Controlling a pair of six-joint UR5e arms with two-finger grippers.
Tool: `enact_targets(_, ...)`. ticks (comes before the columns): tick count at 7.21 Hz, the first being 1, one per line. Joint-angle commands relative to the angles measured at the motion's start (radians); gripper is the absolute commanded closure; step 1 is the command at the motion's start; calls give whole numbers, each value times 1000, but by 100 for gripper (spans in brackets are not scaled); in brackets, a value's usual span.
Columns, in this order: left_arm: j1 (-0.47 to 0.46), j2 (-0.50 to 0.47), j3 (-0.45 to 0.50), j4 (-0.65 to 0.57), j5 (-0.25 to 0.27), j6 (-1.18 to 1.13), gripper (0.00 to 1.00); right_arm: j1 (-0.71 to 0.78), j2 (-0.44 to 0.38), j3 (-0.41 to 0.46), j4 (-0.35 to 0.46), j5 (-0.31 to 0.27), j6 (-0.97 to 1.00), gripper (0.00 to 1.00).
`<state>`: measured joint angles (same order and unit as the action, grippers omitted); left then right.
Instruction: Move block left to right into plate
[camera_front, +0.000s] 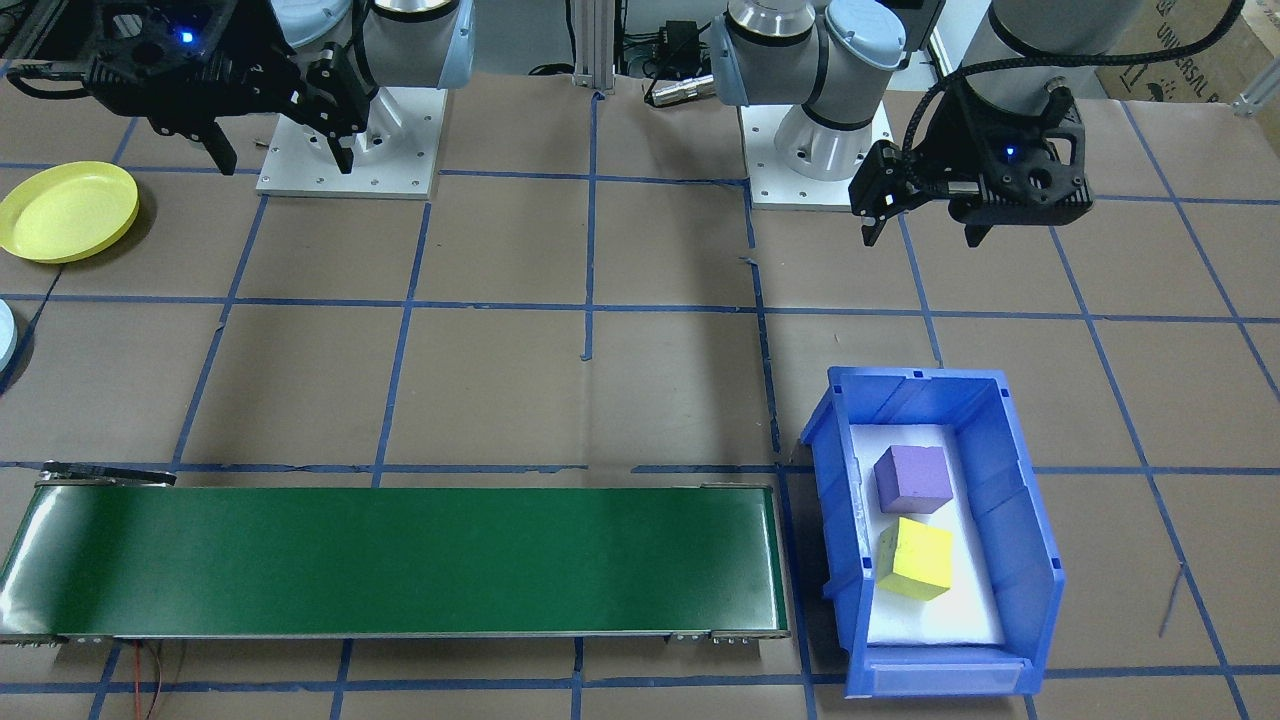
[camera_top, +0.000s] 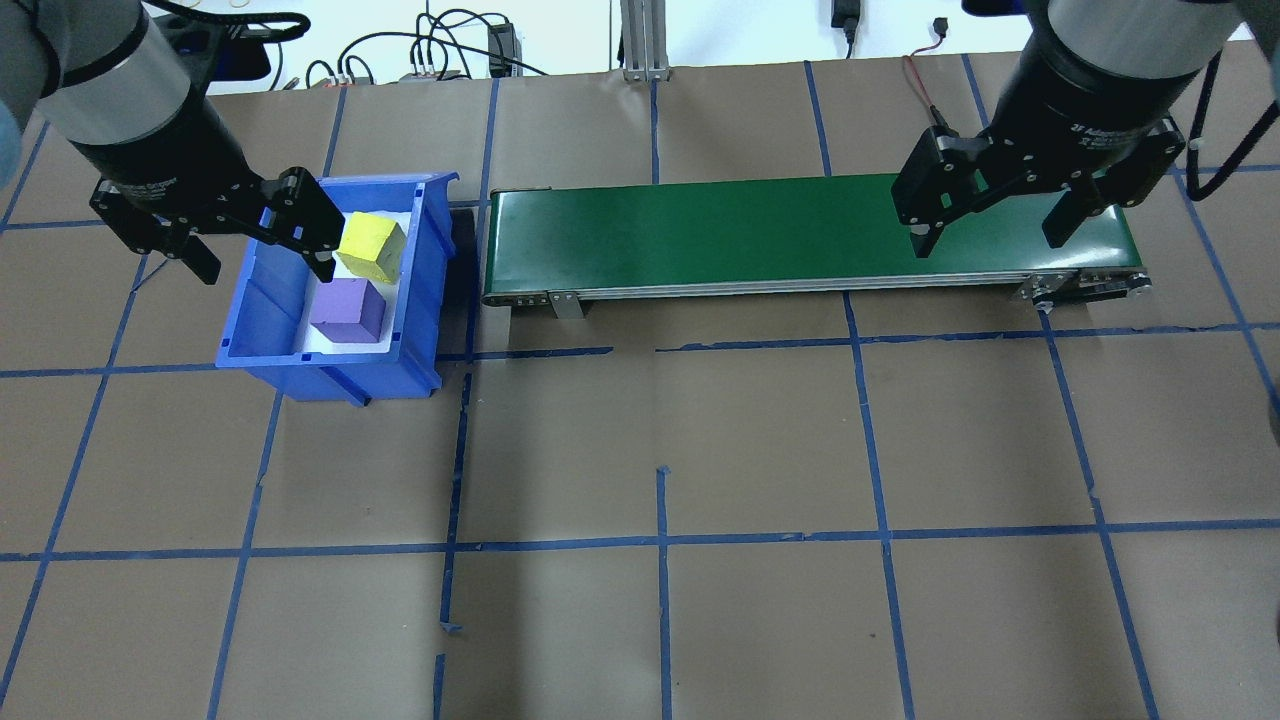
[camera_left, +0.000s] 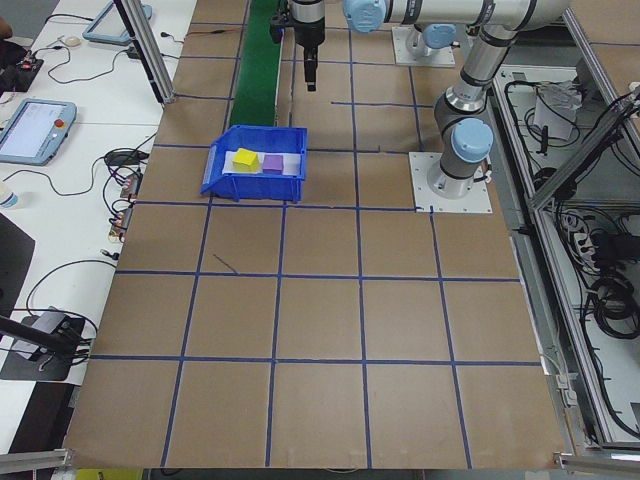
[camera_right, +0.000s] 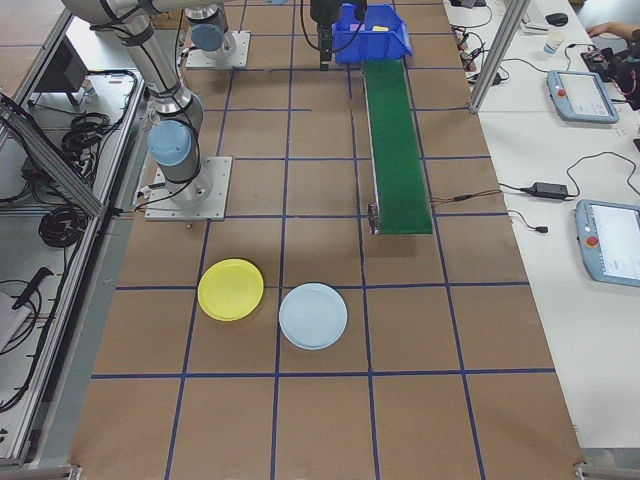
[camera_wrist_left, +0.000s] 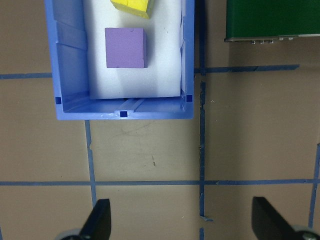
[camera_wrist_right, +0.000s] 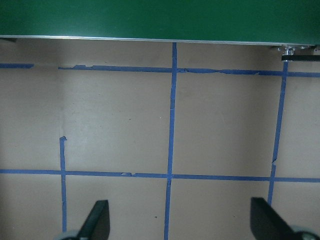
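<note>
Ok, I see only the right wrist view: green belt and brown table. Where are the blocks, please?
Observer: Both sit in a blue bin past the other end of the belt: a yellow block and a purple block.
Operator: Does the left gripper hold one?
Observer: No. The left gripper is open and empty, above the table short of the bin.
Operator: And the plate?
Observer: The yellow plate lies empty on the right arm's side, beside a pale blue plate.

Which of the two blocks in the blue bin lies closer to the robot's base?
The purple block; the yellow block sits beyond it, farther from the base.
</note>
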<state>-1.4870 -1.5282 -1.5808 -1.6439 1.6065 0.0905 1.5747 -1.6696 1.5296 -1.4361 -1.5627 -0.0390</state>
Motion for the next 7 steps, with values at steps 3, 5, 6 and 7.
enact_targets(3,-49,-6,1,60,-17,-29,0,1,2,1,-13,1,-4,0)
enact_targets(5,17,-7,1,130,-17,94,0,-14,4,0,-17,1,-5,0)
enact_targets(6,74,-60,-7,142,-17,126,0,-22,4,1,-14,1,-7,0)
enact_targets(7,98,-138,-8,207,-17,190,0,-24,4,1,-13,3,-7,0)
